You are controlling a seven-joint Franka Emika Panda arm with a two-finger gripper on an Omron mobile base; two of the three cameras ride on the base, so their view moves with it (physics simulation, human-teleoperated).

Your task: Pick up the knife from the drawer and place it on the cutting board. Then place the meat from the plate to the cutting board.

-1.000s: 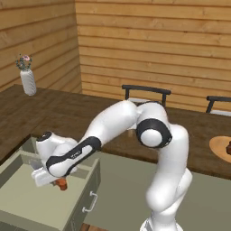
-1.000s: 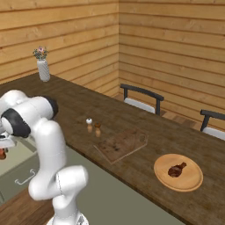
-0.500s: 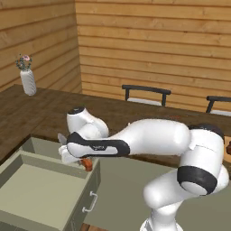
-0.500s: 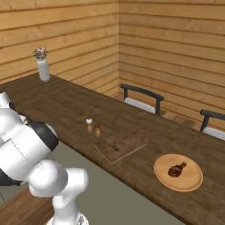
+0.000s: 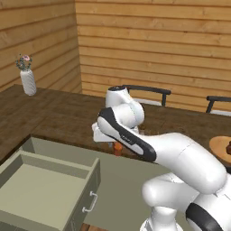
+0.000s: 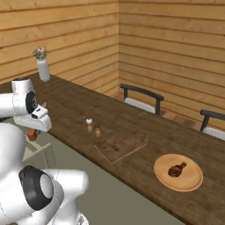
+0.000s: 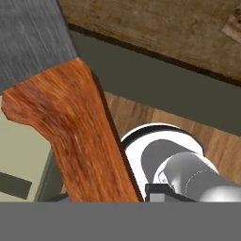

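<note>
My gripper (image 5: 113, 141) is shut on the knife (image 5: 118, 148), holding it in the air just above the front edge of the counter, right of the drawer (image 5: 45, 189), which stands open and empty. From the right base the gripper (image 6: 35, 127) has the knife's orange-red handle (image 6: 31, 134) hanging below it. Up close, the knife (image 7: 77, 136) shows a wooden handle and a grey blade. The dark cutting board (image 6: 121, 144) lies on the counter well to the right. Beyond it the tan plate (image 6: 193, 180) carries the meat (image 6: 176, 169).
Two small shakers (image 6: 93, 126) stand just left of the board. A white vase (image 5: 28, 81) with flowers is at the counter's far left. Dark chairs (image 6: 140, 97) line the far side of the counter. The plate's edge (image 5: 220, 149) shows at the right.
The arm has swung right, from over the open drawer to the counter's front edge, carrying the knife with it. The drawer is left empty.
</note>
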